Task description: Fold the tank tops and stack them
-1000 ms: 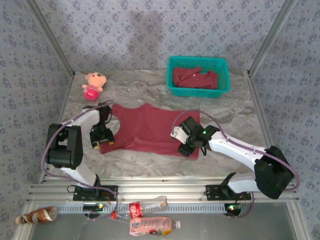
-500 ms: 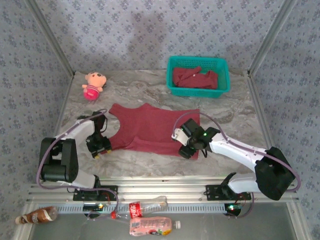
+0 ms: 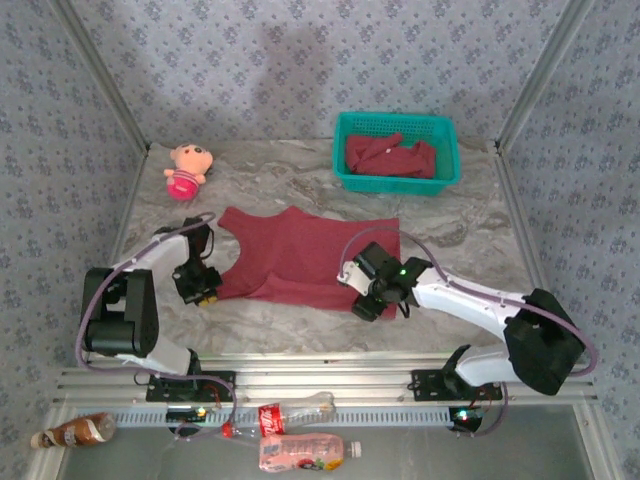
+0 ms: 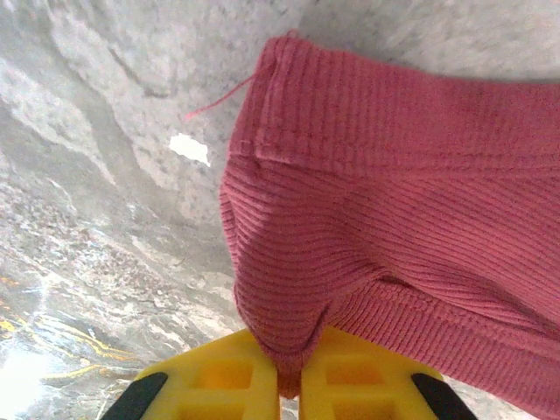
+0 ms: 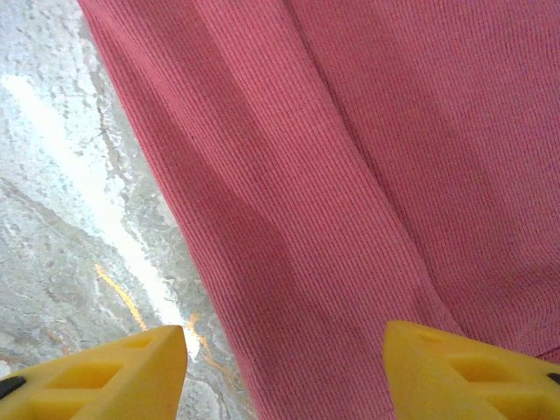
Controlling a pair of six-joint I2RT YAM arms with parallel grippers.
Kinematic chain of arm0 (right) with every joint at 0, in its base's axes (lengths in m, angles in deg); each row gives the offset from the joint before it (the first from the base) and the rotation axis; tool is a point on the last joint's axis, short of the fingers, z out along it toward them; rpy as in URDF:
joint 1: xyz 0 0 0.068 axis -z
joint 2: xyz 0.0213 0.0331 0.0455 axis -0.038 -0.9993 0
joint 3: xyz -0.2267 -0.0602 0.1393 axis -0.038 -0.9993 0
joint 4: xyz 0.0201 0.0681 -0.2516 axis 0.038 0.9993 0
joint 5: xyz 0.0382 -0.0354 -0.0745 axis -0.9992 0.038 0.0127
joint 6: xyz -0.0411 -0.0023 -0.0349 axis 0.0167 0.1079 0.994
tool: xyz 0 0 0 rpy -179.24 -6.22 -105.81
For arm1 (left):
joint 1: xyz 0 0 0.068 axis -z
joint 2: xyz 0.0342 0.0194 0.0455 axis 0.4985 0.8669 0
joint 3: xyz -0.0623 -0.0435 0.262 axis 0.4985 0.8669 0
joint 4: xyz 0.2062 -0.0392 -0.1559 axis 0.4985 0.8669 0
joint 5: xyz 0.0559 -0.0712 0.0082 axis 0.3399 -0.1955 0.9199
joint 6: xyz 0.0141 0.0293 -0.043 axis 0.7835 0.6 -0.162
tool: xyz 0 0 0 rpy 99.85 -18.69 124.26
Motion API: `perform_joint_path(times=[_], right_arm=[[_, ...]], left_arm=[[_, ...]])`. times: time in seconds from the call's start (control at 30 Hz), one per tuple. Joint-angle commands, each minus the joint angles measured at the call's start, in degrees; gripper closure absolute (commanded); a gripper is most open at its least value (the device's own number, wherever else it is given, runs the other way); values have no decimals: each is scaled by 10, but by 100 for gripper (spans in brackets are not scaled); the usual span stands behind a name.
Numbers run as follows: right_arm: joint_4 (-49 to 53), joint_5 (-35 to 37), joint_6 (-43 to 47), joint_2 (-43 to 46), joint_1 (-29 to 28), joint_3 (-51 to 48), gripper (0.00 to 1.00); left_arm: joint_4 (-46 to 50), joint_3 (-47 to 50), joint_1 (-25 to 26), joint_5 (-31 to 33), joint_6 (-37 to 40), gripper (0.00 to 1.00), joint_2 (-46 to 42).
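Note:
One maroon tank top (image 3: 300,262) lies spread flat in the middle of the marble table. My left gripper (image 3: 204,292) is at its near left corner, shut on a pinched fold of the ribbed cloth (image 4: 394,192) between the yellow fingers (image 4: 219,385). At the near right edge hovers my right gripper (image 3: 372,302), open; in the right wrist view its fingertips (image 5: 105,372) straddle the cloth (image 5: 350,175) without gripping it. More maroon tank tops (image 3: 390,156) lie crumpled in the basket.
The teal mesh basket (image 3: 395,121) stands at the back right. A pink plush doll (image 3: 187,170) lies at the back left. Bottles (image 3: 300,452) lie in front of the table's near rail. Bare marble (image 3: 290,325) runs along the near edge.
My left gripper has moved off the cloth to its near left corner and shut on it. The right gripper has shifted slightly nearer along the right hem, still open.

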Motion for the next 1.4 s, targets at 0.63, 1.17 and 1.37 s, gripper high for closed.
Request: perform_joint_path(times=[0.63, 1.17, 1.37], right_arm=[[13, 23, 18, -34, 59, 14, 37], [31, 76, 4, -89, 121, 29, 40], [40, 97, -9, -112, 132, 41, 41]], left_arm=[[88, -258, -24, -63, 32, 93, 176], [83, -356, -28, -70, 32, 58, 271], [85, -395, -25, -58, 33, 46, 270]])
